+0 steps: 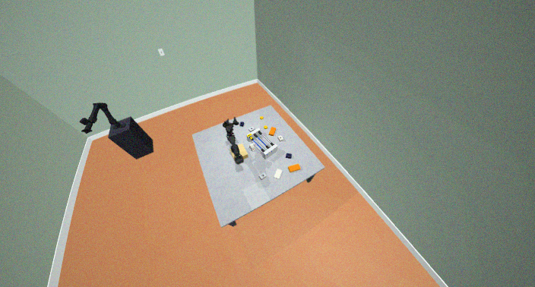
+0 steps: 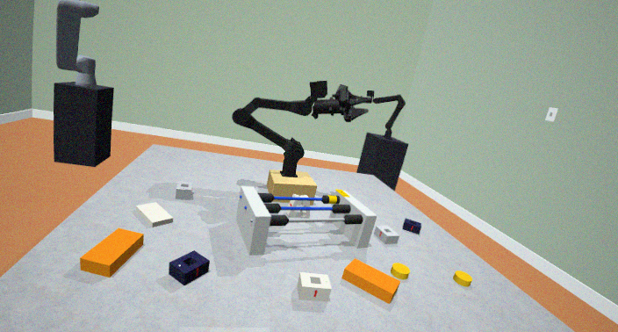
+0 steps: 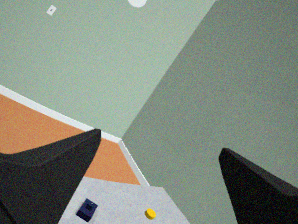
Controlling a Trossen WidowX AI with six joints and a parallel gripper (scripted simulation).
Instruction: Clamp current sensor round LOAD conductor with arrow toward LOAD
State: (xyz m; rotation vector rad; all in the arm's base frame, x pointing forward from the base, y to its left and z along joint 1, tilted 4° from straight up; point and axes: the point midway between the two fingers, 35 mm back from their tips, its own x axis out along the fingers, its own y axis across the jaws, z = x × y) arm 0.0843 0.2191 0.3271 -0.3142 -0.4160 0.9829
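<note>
Pale green walls (image 1: 213, 43) (image 2: 197, 50) (image 3: 100, 50) enclose a grey tabletop (image 1: 213, 176) (image 2: 132, 173) (image 3: 112, 195). Places are given as in the exterior view. The arm stands on a wooden block (image 1: 243, 150) (image 2: 298, 188) toward the far edge, presumably so that its reach covers the conductor rack (image 1: 270, 152) (image 2: 259, 232) before it. Two upright end walls hold three conductors level and raised, an arrangement that likely leaves room for a sensor to close round one of them. A white sensor (image 1: 252, 147) (image 2: 303, 204), apparently the open one to be fitted, stands between block and rack; its upright stance probably offers its sides to a grasp. The end effector (image 1: 231, 119) (image 2: 369, 105) (image 3: 162, 145) is raised toward the far right corner, its fingers spread wide with nothing between them; it has yet to approach the sensor.

Several details resist reading. The rear conductor (image 1: 258, 144) (image 2: 298, 198) bears a yellow sleeve (image 1: 251, 138) (image 2: 333, 199) near a yellow tag (image 1: 249, 136) (image 2: 342, 193), plausibly the LOAD marker, but no lettering is legible. Conductors partly mask the sensor, so its arrow direction remains uncertain. The wrist view excludes sensor and rack; the near edge lies outside the exterior view.
</note>
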